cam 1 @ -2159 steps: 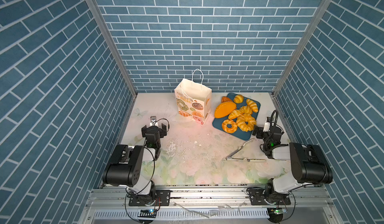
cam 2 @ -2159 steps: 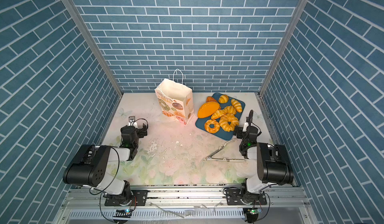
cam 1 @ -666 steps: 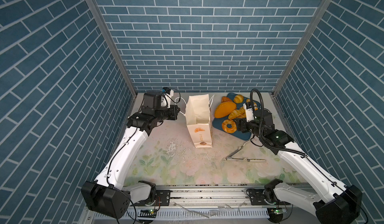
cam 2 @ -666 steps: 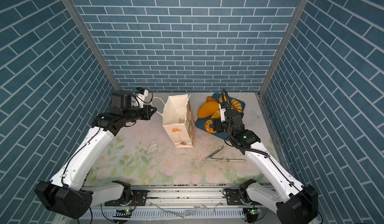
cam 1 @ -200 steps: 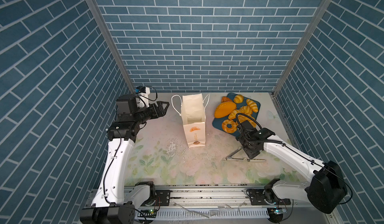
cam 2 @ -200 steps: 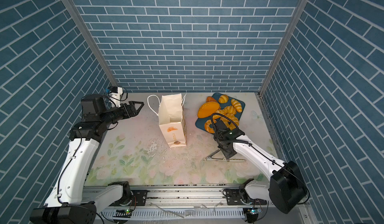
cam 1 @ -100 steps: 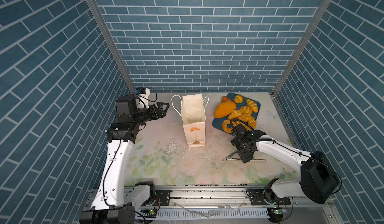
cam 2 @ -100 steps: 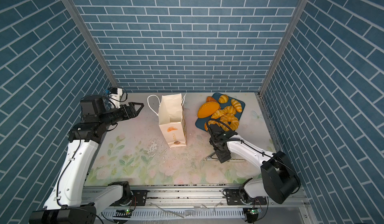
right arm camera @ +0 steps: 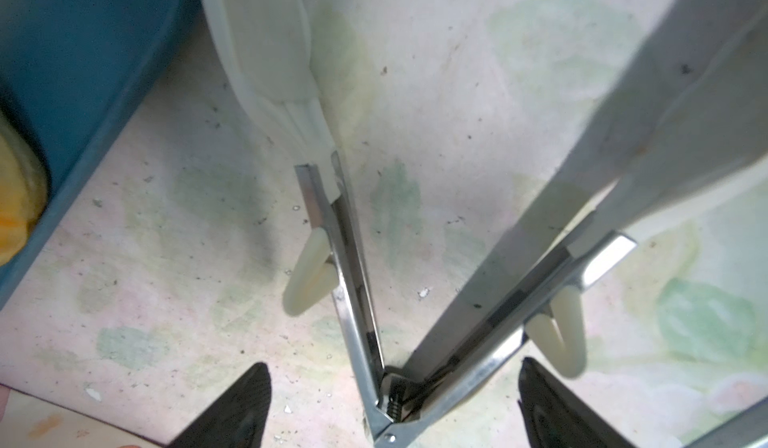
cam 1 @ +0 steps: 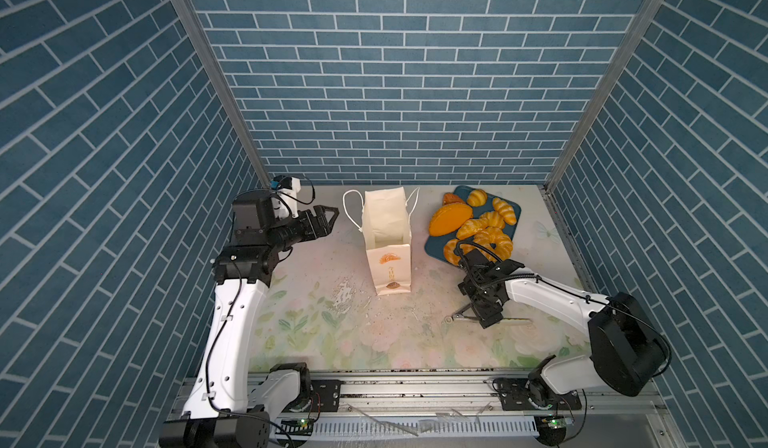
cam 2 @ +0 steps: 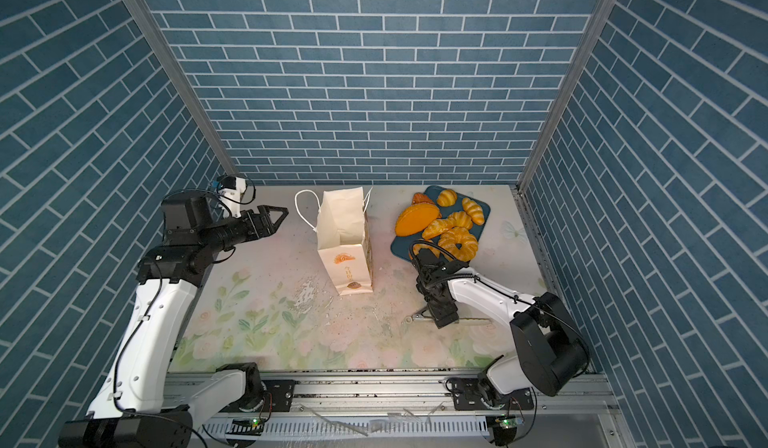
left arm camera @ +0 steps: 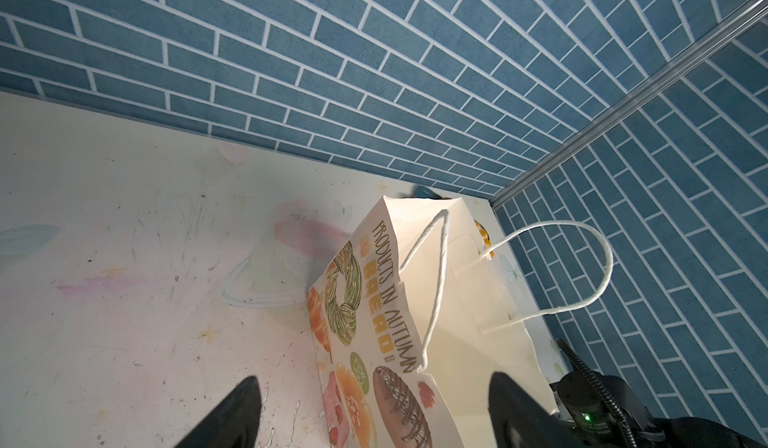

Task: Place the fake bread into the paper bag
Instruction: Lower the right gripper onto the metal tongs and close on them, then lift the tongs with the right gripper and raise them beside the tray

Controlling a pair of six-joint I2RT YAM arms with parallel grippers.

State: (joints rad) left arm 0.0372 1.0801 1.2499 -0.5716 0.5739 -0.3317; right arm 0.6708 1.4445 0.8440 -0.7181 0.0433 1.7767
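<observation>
step: we read this as fetching the tongs (right arm camera: 357, 284) first, no bread moved yet.
right gripper (right arm camera: 392, 369): fingers spread wide, pinching nothing; they straddle the tongs' hinge end, low over the table (cam 1: 316, 342).
left gripper (cam 1: 330, 221): spread too, empty, just left of the paper bag (cam 1: 386, 234), close to its side but apart.
fake bread (cam 1: 451, 221): all on the blue tray (right arm camera: 83, 51) right of the bag; we see none in the bag's open mouth.
tongs: flat on the table, right of the bag and nearer the robot than it, arms splayed.
bag: upright, mouth open.
doing it well: we'd centre the hinge between the fingers, drop until the pads flank both metal arms, then close gently so the tongs lift without skidding.
left side: we'd have it steady the bag's rim before loading.
risk: thin metal may twist or slip in the grip.
</observation>
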